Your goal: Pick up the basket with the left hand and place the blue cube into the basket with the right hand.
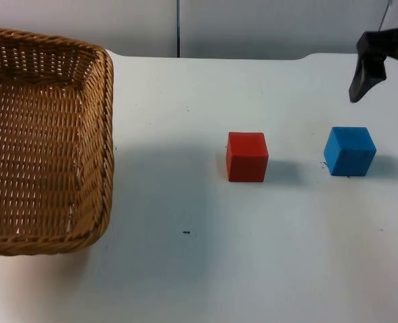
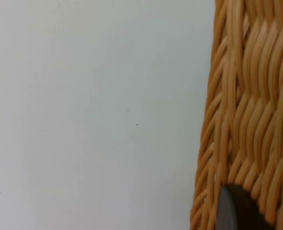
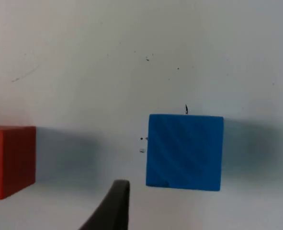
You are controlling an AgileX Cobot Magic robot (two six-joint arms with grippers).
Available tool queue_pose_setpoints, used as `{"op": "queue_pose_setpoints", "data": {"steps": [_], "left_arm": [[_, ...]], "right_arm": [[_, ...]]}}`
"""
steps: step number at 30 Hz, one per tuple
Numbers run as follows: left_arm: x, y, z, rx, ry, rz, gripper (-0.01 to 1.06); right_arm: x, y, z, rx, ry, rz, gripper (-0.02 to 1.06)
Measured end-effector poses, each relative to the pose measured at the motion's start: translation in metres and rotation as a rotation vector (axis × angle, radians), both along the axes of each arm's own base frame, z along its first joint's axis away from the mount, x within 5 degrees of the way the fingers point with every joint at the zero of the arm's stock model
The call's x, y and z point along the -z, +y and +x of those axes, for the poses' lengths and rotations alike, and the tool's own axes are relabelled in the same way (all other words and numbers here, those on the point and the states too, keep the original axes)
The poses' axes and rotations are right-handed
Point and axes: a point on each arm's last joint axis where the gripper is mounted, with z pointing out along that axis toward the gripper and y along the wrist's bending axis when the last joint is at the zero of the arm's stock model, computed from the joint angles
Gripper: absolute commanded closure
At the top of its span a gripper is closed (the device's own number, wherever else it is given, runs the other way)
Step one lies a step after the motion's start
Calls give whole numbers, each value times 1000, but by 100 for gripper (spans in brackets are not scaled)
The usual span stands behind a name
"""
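Top view: a rectangular basket of woven tan wicker [image 1: 44, 141] takes up the left side of the scene, its shadow falling across the white table [image 1: 185, 282] to its right and below its near rim. The basket appears lifted off the table, though how high cannot be told. In the left wrist view the left tool [image 2: 237, 211] shows as one dark fingertip lying against the basket's woven wall [image 2: 246, 120], with bare table beside it; whether that tool's fingers are clamped on the wicker cannot be told from these pictures.

Near the middle of the table sits a red cube [image 1: 247, 156], flat on the surface. To its right, well apart from it, rests the blue cube [image 1: 349, 151], also flat on the table and turned slightly on its base. Neither cube touches the basket, and the basket holds nothing that can be seen.

The right tool [image 1: 366, 79] hangs above the table beyond the blue cube, near the far right edge and in front of the grey partition wall [image 1: 266, 27]. It is not touching the cube. The right wrist view looks down on the blue cube [image 3: 185, 151], with the red cube [image 3: 9, 161] off to one side and one black fingertip [image 3: 113, 206] near the blue cube. Whether this tool's fingers stand apart or together cannot be told.
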Motion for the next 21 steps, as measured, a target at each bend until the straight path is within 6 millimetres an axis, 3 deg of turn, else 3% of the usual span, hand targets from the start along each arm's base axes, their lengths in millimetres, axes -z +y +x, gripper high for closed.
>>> {"op": "queue_pose_setpoints", "data": {"steps": [8,17,21], "left_arm": [[0,0,0,5,-2,1,105],[0,0,0,7,-2,1,105],[0,0,0,8,-1,1,105]], "right_arm": [[51,5,13,52,61,39,2],[73,6,19,69,62,55,2],[72,7,20,70,44,58,11]]}}
